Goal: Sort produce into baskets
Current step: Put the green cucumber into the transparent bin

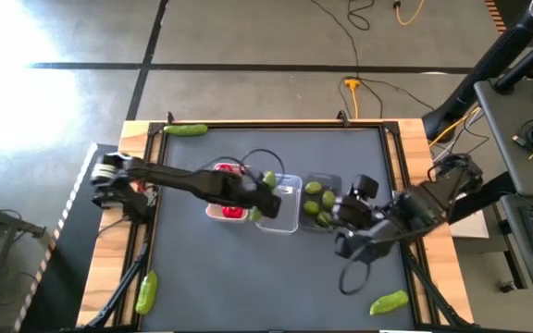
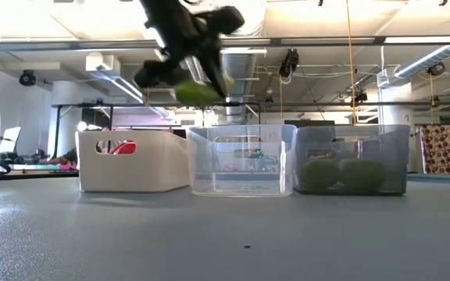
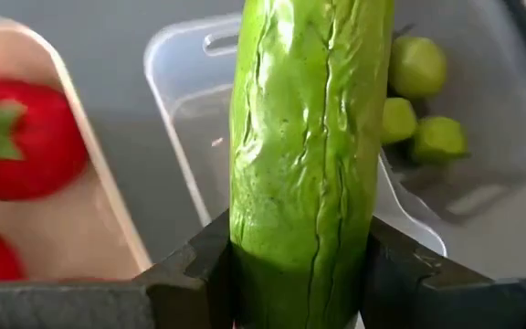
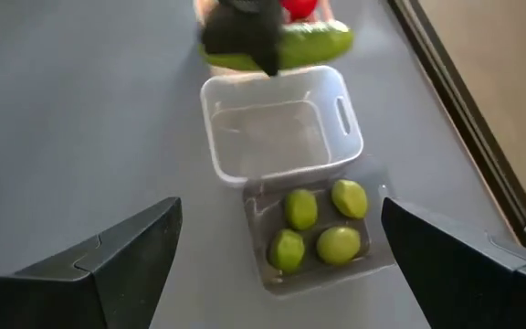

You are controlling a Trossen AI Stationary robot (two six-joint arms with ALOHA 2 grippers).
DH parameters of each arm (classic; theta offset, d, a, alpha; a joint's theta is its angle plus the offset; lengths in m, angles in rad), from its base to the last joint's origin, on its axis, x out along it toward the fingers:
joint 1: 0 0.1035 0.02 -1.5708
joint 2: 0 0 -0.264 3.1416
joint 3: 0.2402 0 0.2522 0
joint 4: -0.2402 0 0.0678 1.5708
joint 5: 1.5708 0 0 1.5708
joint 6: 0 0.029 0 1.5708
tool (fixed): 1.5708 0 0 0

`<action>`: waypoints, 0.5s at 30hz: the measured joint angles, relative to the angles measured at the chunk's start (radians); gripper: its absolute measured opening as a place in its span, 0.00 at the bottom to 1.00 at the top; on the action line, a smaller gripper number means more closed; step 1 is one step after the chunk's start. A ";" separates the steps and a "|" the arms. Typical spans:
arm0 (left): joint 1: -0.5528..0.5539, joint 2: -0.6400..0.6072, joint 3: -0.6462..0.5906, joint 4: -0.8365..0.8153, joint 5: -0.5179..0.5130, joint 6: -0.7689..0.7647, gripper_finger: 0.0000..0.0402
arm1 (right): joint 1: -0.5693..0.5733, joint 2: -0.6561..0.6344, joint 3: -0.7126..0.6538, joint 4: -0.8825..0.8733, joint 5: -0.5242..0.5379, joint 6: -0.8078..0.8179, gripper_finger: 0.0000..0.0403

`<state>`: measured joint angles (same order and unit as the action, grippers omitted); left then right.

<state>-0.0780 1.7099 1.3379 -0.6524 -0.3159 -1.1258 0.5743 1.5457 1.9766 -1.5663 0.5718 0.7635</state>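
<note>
My left gripper [image 1: 259,192] is shut on a long green cucumber [image 3: 309,146], high above the clear basket [image 1: 288,211], near its side next to the white basket [image 1: 218,209]. The white basket holds red tomatoes [image 3: 26,137]. The dark grey basket [image 1: 324,178] holds several limes [image 4: 318,224]. The three baskets stand side by side in mid-table. My right gripper [image 1: 345,220] is open and empty at the dark basket's right; in its wrist view [image 4: 277,215] the fingers stand wide apart. Three more cucumbers lie on the table [image 1: 185,130], [image 1: 146,291], [image 1: 389,302]. My left gripper pinches the cucumber's two sides [image 3: 245,247] between its two fingers [image 3: 199,270], which lie across it. The fingers come from above, pointing down. The cucumber [image 2: 198,92] is lifted clear and hangs roughly level, well above the basket rims.
Cables run across the floor beyond the table. Wooden rails edge the table [image 1: 413,139]. There is bare dark tabletop in front of the baskets [image 1: 248,277].
</note>
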 joint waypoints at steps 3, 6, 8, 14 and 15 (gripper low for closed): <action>0.000 0.118 0.093 -0.033 0.000 -0.055 0.36 | 0.055 -0.007 -0.001 -0.005 -0.003 -0.024 0.91; 0.005 0.227 0.213 -0.106 0.000 -0.086 0.36 | 0.113 -0.012 -0.003 -0.005 -0.009 -0.047 0.91; 0.012 0.291 0.307 -0.180 -0.018 -0.100 0.36 | 0.147 -0.020 -0.003 -0.005 -0.026 -0.058 0.91; 0.050 0.452 0.543 -0.481 -0.064 -0.144 0.37 | 0.248 -0.034 -0.003 -0.005 -0.030 -0.027 0.91; 0.056 0.475 0.570 -0.509 -0.060 -0.131 0.37 | 0.263 -0.035 -0.003 -0.005 -0.030 -0.019 0.91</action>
<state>-0.0219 2.1848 1.9079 -1.1617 -0.3761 -1.2565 0.8376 1.5108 1.9736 -1.5715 0.5416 0.7440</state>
